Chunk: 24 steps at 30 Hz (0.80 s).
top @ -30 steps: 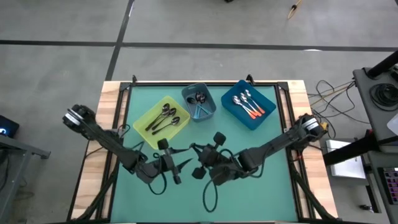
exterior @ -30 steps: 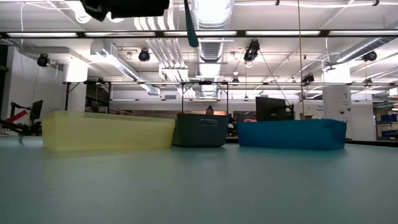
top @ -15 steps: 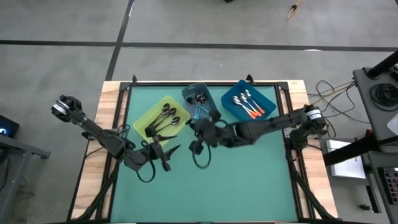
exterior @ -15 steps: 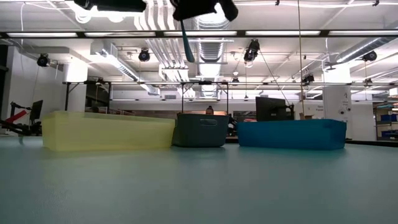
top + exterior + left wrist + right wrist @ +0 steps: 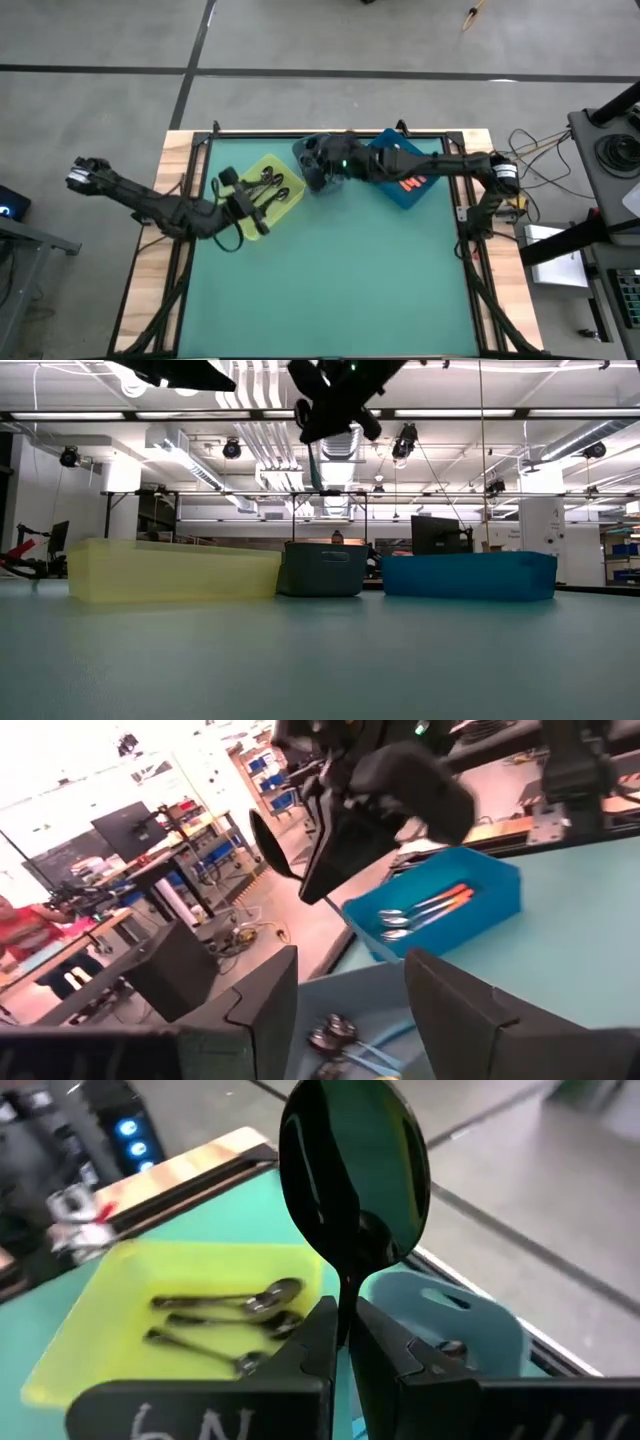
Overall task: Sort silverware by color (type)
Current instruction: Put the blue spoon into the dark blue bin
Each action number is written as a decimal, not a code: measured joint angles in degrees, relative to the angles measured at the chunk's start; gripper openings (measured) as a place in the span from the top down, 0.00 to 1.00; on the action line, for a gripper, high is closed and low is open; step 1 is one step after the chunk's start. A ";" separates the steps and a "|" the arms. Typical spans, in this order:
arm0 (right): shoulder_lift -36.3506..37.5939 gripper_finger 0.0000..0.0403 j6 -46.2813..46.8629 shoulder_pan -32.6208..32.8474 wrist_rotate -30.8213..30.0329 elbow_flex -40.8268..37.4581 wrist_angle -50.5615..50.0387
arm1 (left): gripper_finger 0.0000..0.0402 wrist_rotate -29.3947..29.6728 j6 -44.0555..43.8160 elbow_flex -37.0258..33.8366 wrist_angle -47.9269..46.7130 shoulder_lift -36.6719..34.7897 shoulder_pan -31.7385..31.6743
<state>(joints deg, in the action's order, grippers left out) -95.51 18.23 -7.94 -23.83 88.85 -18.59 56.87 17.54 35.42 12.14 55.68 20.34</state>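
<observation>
The right hand [image 5: 345,1342] is clamped on the thin handle of a spoon [image 5: 355,1185], bowl standing up past the fingertips, above the grey-blue bin [image 5: 322,163] at the desk's [image 5: 330,280] far side. The left hand [image 5: 345,995], fingers apart and empty, hovers by the yellow bin [image 5: 255,190], where black-handled spoons [image 5: 262,192] lie. I judge the spoon light, stiff and slick; pinched on its narrow handle it could pivot, so a grip nearer the bowl would steady it
</observation>
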 joint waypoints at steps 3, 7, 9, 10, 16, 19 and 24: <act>-0.06 0.97 2.56 -4.30 3.05 0.00 0.20 | 0.59 -3.64 3.07 0.00 0.09 -1.79 -4.96; -0.35 0.97 6.20 -9.57 10.48 -0.01 0.96 | 0.59 -8.85 6.13 0.00 0.26 -3.35 -12.55; -0.96 0.97 7.80 -11.33 12.77 0.01 1.32 | 0.59 -12.89 6.80 0.00 0.24 -3.69 -16.63; -1.37 0.97 8.06 -12.17 13.85 0.01 1.08 | 0.59 -15.08 6.90 0.00 0.24 -3.72 -18.66; -3.73 0.97 9.51 -14.77 15.45 -0.01 1.51 | 0.59 -24.26 6.96 -0.51 0.20 -3.63 -29.83; -4.49 0.97 10.32 -15.66 15.50 -0.01 1.52 | 0.59 -28.76 6.81 -0.63 0.47 -3.62 -35.11; -6.34 0.97 11.38 -16.03 16.28 0.01 1.79 | 0.59 -37.48 4.48 -0.70 1.49 -3.14 -42.71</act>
<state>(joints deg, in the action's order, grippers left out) -101.85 29.61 -23.97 -7.55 88.86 -16.80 19.39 22.02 34.72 13.63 52.54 -22.38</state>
